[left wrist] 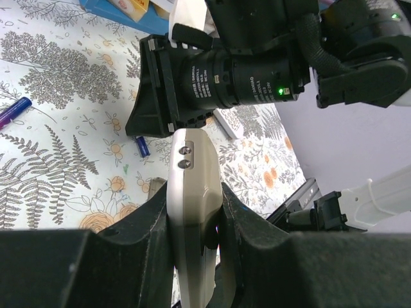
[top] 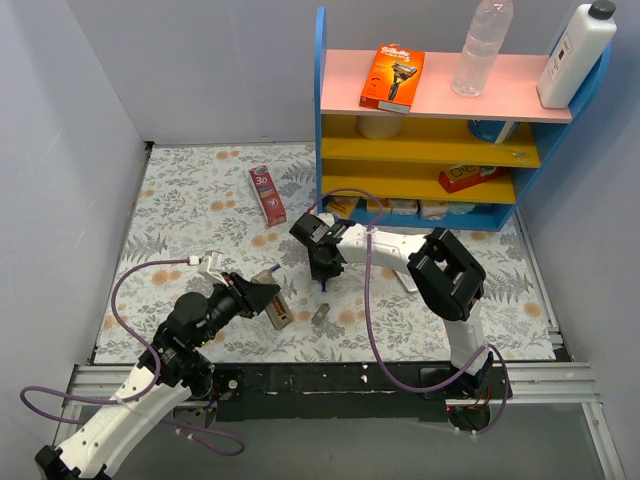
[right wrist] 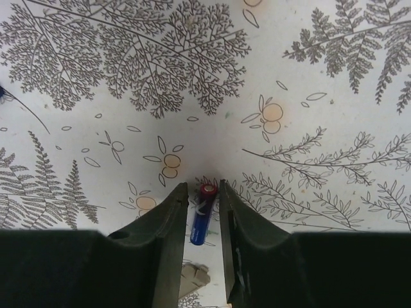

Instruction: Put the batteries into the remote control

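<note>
The remote control point(top: 278, 313) is a pale grey slab, held edge-on between the jaws of my left gripper point(top: 262, 297) well above the mat. In the left wrist view the gripper point(left wrist: 192, 202) is shut on the remote point(left wrist: 191, 160). My right gripper point(top: 322, 272) points down at the mat in the middle. Its jaws point(right wrist: 201, 187) are nearly closed around a dark blue battery point(right wrist: 203, 218) with a red end, which touches the right finger. That battery also shows under the gripper from above point(top: 323, 287) and in the left wrist view point(left wrist: 142, 146). A second battery point(left wrist: 14, 110) lies on the mat.
A small grey battery cover point(top: 322, 316) lies on the mat beside the right gripper; it also shows in the right wrist view point(right wrist: 192, 280). A red box point(top: 267, 194) lies farther back. A blue, yellow and pink shelf point(top: 430, 150) with bottles and a razor pack stands at the back right.
</note>
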